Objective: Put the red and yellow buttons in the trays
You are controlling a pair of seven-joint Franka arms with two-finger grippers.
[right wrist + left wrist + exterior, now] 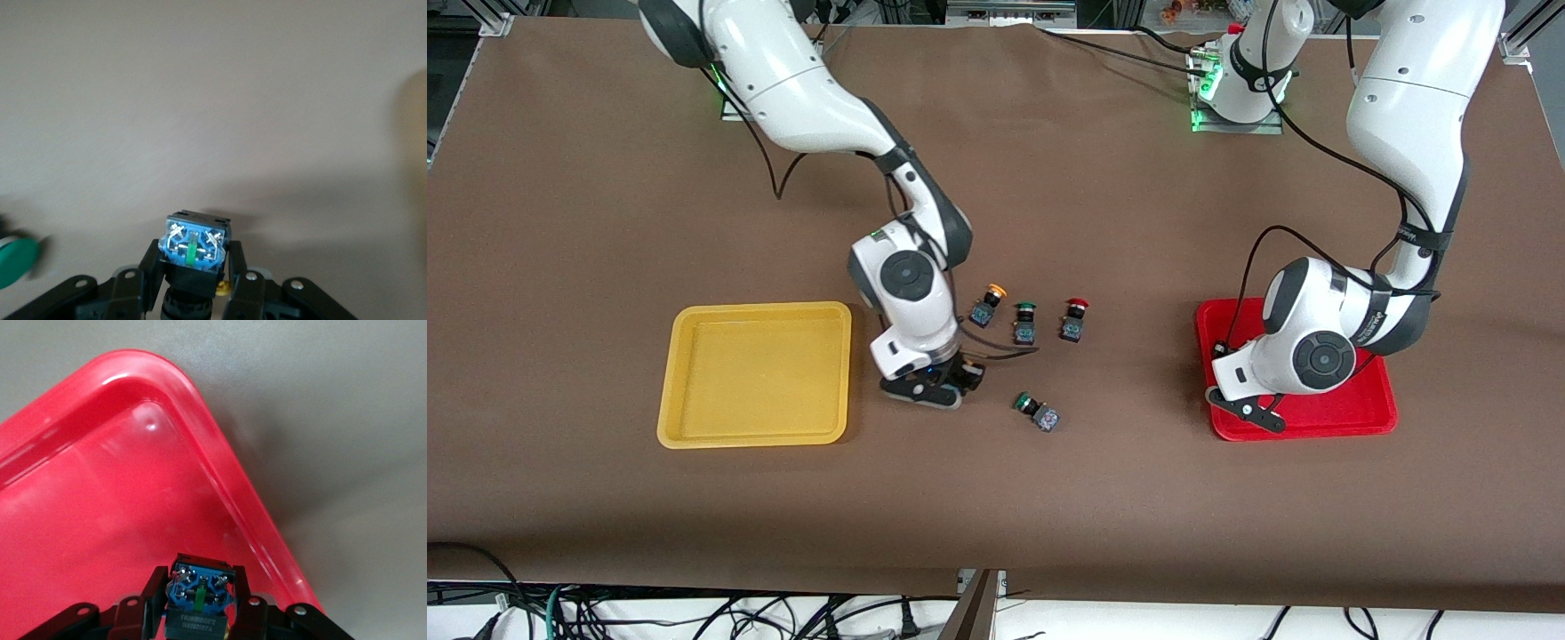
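My right gripper (932,384) is low over the bare table beside the yellow tray (756,373), shut on a button (193,248). Its blue base faces up and a bit of yellow cap shows below. My left gripper (1240,404) is over the corner of the red tray (1352,404) and is shut on a button (200,590) whose cap is hidden. The tray's rim (220,480) lies under it. One yellow-capped button (989,305) and one red-capped button (1074,320) lie on the table between the trays.
A green-capped button (1024,322) lies between the yellow and red ones. Another green-capped button (1036,411) lies on its side nearer the front camera, and its cap shows in the right wrist view (13,261). The yellow tray's floor is bare.
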